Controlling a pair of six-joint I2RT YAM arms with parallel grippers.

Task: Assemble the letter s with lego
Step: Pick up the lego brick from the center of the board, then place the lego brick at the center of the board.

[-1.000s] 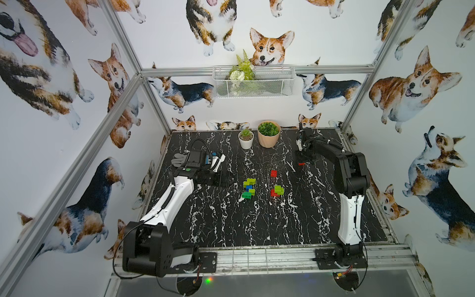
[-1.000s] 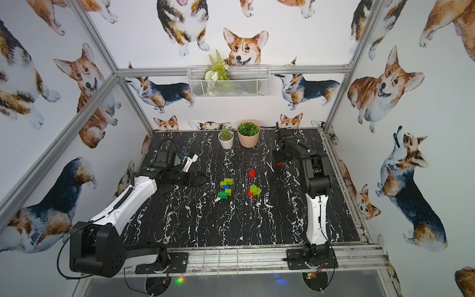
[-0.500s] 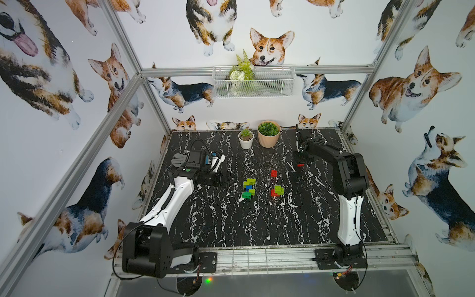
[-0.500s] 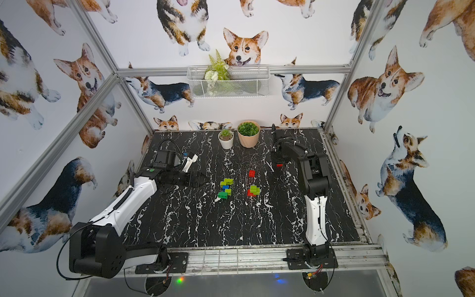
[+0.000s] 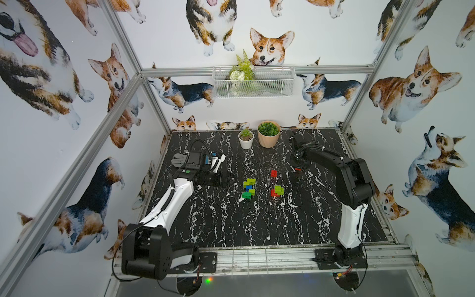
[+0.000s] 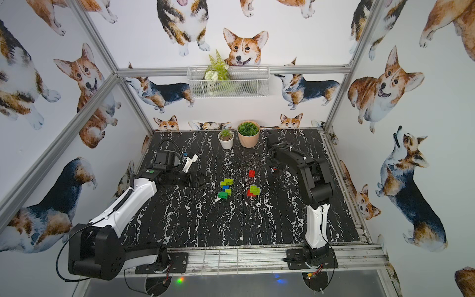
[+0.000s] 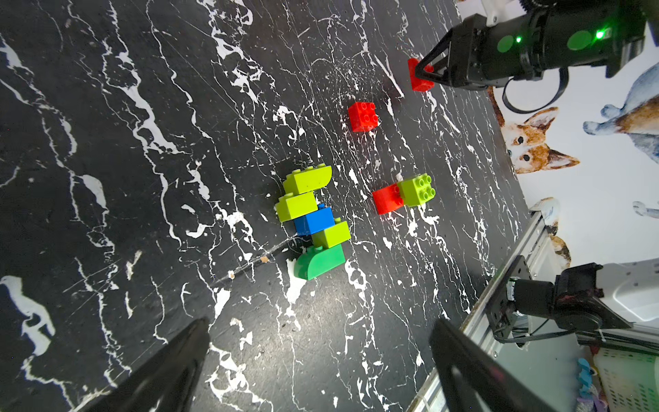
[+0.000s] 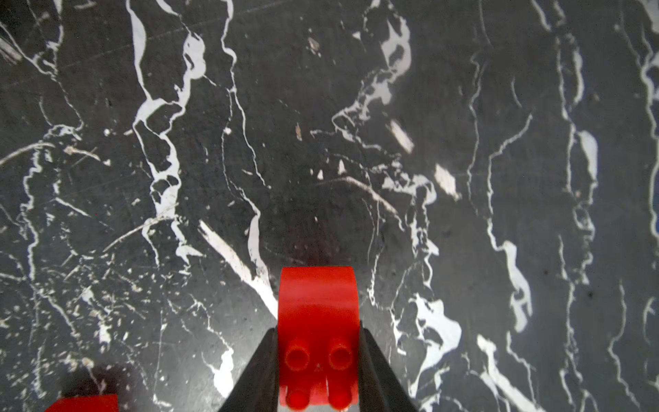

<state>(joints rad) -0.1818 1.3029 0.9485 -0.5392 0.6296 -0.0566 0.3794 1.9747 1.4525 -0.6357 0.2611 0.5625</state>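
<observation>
Right jaws pinch a red curved plastic brick [image 8: 317,303], low over the black marbled surface [image 8: 463,142]. Left jaws spread wide, empty. Fetching step, I'd judge. Next: carry it to the red-and-lime brick stack, studs aligned.

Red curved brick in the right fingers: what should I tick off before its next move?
1. Grip: right fingers shut on red curved brick: ok.
2. Brick clear of the table: cannot tell.
3. Idle left fingers open, away from all bricks: ok.
4. Build: red and lime stack in one piece: ok.
5. Straight path to it free: ok.
</observation>
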